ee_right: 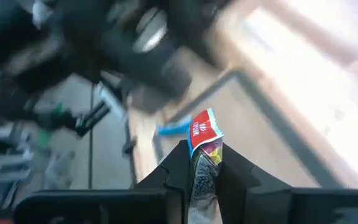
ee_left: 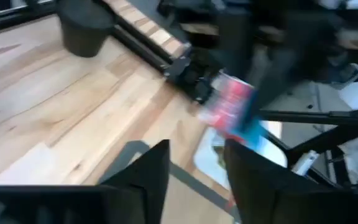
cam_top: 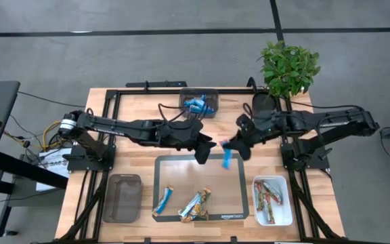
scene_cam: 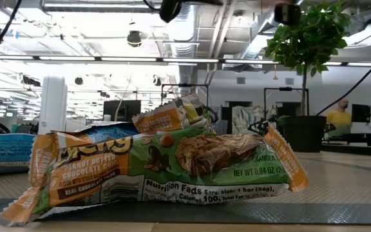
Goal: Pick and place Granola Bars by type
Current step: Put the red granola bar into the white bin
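Note:
My right gripper (cam_top: pixel 230 145) is shut on a red-and-blue granola bar (cam_top: pixel 227 160) over the far right corner of the grey mat (cam_top: pixel 232 207). The bar also shows in the right wrist view (ee_right: pixel 204 134) and the left wrist view (ee_left: pixel 232 109). My left gripper (cam_top: pixel 202 152) hovers close beside it toward the table's left, open and empty (ee_left: pixel 197 171). Two orange-and-green bars (cam_top: pixel 193 203) and a light blue one lie flat on the mat's near part and fill the low view (scene_cam: pixel 166 164). Blue bars (cam_top: pixel 196 104) lie in a dark tray at the far edge. Red bars (cam_top: pixel 269 196) lie in a white tray. My right gripper pinches the red-and-blue bar between its two fingers (ee_right: pixel 232 171), which lie along the bar. The bar's free end (ee_right: pixel 205 127) sticks out past the fingertips. It is lifted clear of the mat, its free end toward the table's near edge (cam_top: pixel 227 165).
An empty dark tray (cam_top: pixel 122 196) sits at the near left and the white tray (cam_top: pixel 286 215) at the near right. A potted plant (cam_top: pixel 288 66) stands at the far right corner. The black frame rails (cam_top: pixel 107 135) run along the table's sides. The two grippers are close together at the centre.

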Controlling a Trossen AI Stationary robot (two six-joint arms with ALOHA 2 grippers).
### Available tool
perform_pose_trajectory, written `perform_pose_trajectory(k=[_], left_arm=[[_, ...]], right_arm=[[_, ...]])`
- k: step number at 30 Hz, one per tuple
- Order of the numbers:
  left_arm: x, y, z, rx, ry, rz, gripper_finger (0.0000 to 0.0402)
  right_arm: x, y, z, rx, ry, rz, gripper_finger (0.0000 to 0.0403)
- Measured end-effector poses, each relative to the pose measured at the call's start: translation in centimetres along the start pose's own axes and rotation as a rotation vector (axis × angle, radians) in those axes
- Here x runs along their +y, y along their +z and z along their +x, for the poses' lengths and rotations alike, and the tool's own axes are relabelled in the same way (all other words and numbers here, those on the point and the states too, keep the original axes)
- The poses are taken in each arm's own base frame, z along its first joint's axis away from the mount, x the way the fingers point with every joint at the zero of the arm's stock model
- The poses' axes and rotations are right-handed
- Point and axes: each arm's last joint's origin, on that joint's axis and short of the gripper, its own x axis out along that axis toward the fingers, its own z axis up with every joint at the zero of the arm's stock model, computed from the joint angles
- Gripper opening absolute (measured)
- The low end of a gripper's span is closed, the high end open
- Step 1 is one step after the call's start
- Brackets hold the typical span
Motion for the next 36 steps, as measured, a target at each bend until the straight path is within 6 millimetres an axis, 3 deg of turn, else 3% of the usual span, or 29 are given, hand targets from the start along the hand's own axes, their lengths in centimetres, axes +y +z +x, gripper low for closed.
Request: perform_pose_trajectory(k=[7,17,30,36], left_arm=[[1.4,-0.5,0.1,0.111,0.072,0.012,0.0217],[1.4,0.2,-1.2,0.075,0.086,0.083,0.0229],[1.3,0.2,-1.4,0.081,0.086,0.096,0.0229],[1.4,0.1,-1.4,0.091,0.092,0.110,0.0229]], right_arm=[[-0.3,-1.8,-2.1,0.248,0.073,0.032,0.0031],[-0.4,-6.5,-5.0,0.612,-0.093,0.134,0.0033],[2.1,-10.4,-5.6,0.728,-0.216,0.241,0.0043],[2.7,-11.6,-4.9,0.751,-0.262,0.212,0.0056]])
